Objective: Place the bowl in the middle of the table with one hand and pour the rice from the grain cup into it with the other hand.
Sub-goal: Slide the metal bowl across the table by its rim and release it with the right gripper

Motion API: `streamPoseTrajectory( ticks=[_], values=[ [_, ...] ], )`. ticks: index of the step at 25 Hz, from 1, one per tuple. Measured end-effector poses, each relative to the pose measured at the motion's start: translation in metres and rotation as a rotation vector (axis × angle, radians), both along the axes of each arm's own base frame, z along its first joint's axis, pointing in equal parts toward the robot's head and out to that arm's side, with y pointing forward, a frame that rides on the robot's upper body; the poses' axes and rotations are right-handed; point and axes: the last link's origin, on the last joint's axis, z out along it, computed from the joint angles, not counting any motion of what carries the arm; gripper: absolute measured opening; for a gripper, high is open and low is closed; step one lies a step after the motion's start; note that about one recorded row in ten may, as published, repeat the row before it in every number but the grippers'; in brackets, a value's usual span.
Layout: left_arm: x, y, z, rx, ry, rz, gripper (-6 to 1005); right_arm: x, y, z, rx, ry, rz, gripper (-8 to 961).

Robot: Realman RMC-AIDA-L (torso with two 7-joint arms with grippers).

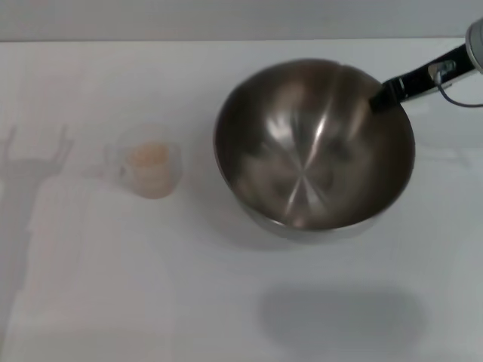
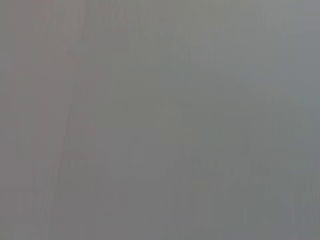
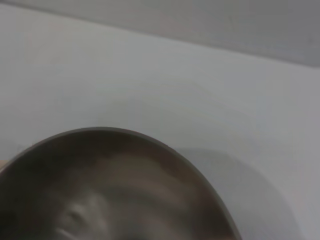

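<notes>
The large steel bowl (image 1: 313, 151) stands on the white table (image 1: 113, 286) at centre right, and its shadow lies on the table nearer to me. My right gripper (image 1: 381, 98) comes in from the far right and is shut on the bowl's far right rim, one dark finger inside it. The right wrist view shows the bowl's rim and inside (image 3: 110, 190) from close up. The clear grain cup (image 1: 151, 170) stands on the table to the left, apart from the bowl, with pale rice (image 1: 151, 160) in it. My left gripper is out of view.
A faint shadow of the left gripper (image 1: 30, 158) falls on the table's far left. The left wrist view shows only a plain grey surface (image 2: 160, 120). The table's back edge (image 1: 151, 41) runs along the far side.
</notes>
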Motion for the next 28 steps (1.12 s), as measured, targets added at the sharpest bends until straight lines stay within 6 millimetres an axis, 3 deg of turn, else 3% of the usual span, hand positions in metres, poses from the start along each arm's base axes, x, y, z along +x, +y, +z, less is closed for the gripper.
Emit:
streamPoseTrajectory(
  ticks=[9,15,20,28],
  values=[
    [0.002,0.002,-0.001,-0.004,0.002,-0.008,844,-0.003,0.011,-0.006,0.045,0.043,0.013,21],
    [0.003,0.002,-0.002,-0.007,0.001,-0.012,844,-0.002,0.019,-0.025,0.017,0.053,0.008,22],
    [0.004,0.003,-0.002,-0.007,0.002,-0.014,845,0.0,0.02,-0.037,-0.017,0.042,-0.003,23],
    [0.005,0.003,-0.003,-0.01,0.002,-0.02,845,0.005,0.019,-0.039,-0.02,0.023,-0.025,30]
  ],
)
